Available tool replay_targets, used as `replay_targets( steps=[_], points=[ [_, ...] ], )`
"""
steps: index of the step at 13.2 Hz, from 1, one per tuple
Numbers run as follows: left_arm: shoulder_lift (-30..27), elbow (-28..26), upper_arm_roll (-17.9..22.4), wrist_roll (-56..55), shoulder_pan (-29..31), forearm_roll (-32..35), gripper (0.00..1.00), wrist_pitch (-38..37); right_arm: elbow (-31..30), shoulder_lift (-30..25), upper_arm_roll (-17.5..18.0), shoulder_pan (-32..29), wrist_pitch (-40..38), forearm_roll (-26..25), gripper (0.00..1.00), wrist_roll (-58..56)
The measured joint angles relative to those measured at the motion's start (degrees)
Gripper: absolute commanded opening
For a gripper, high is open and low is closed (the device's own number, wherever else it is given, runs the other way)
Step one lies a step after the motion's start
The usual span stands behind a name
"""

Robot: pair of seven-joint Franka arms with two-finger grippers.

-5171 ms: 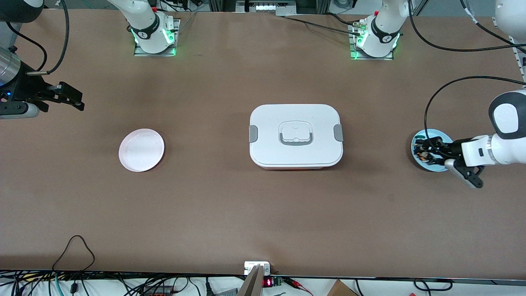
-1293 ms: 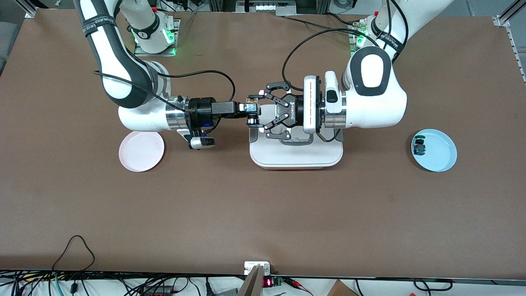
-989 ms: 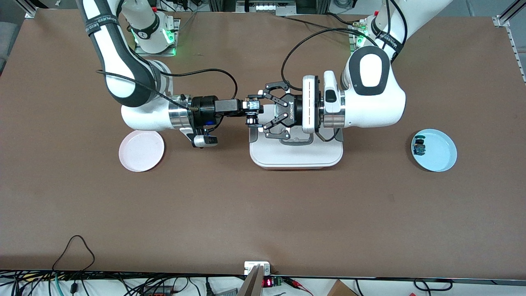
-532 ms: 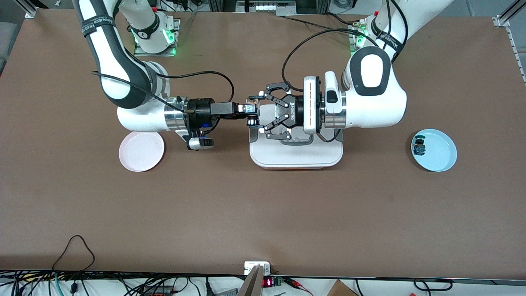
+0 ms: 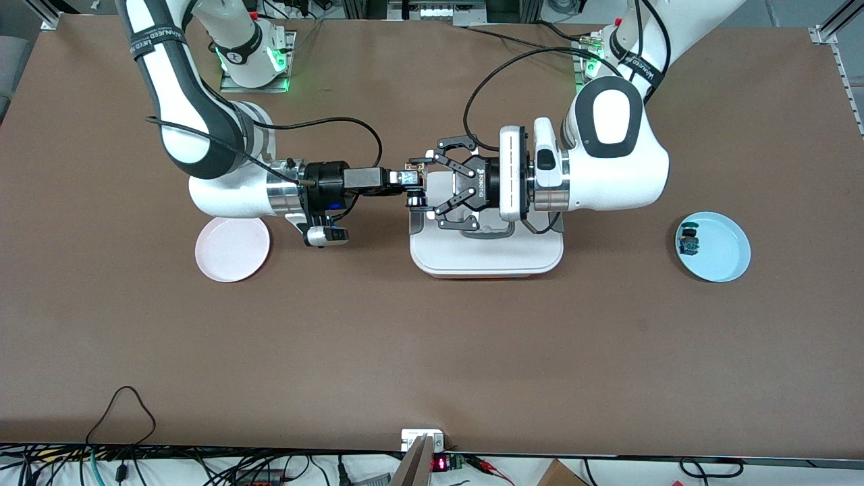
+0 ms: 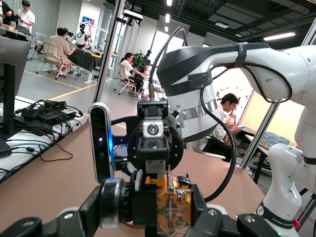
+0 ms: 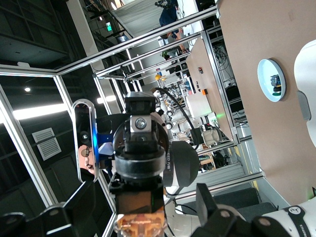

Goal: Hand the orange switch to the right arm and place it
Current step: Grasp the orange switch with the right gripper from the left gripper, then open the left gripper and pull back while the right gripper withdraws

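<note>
Pink plate [image 5: 232, 246], pale blue plate [image 5: 725, 255], white grey-latched box [image 5: 486, 260], brown table [image 5: 432, 337]

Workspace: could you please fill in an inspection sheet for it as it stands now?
Surface: brown table, nothing spilled.
Job's things: switch held in the air over the white box; pink plate empty.
Clutter: blue plate holding one small component.
Grippers: left claw shut on the switch; right claw open, fingers either side of the switch.
Cables: black cable loops from the right wrist; a loose loop on the table's near edge.
Surroundings: people at desks.
</note>
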Motion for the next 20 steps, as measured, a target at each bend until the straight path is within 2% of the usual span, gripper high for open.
replay_targets(
  steps=[2,3,5,8,9,12,14,20],
  points=[
    [0.00,0.00,0.00,-0.05,0.00,0.00,0.28,0.00,0.00,0.00,0.00,-0.29,-0.59,-0.12,0.87,0.00],
    [0.00,0.00,0.00,-0.08,0.01,0.00,0.28,0.00,0.00,0.00,0.00,-0.29,-0.69,-0.15,0.79,0.00],
    [0.00,0.02,0.00,-0.10,0.03,0.00,0.28,0.00,0.00,0.00,0.00,-0.30,-0.72,-0.26,0.48,0.00],
    [0.01,-0.05,0.01,-0.15,0.04,0.01,0.28,0.01,0.06,-0.04,-0.02,-0.50,-0.82,-2.66,0.25,-0.13],
    [0.07,-0.26,0.01,-0.20,0.02,0.01,0.28,0.00,0.45,-0.21,-0.04,-0.89,-0.94,-3.52,0.10,-0.15],
    [-0.02,-0.10,-0.16,-0.35,0.00,-0.12,0.30,0.00,0.64,-0.61,-0.04,-1.13,-1.11,-4.34,0.04,-0.15],
    [-0.03,-0.06,-0.17,-0.36,0.00,-0.12,1.00,0.00,0.64,-0.65,-0.04,-1.14,-1.11,-4.35,0.03,-0.15],
    [-0.28,0.87,-0.18,-4.06,0.62,-0.13,1.00,-0.32,0.46,-0.64,-0.04,-1.16,-1.10,-5.71,0.02,-0.17]
  ],
)
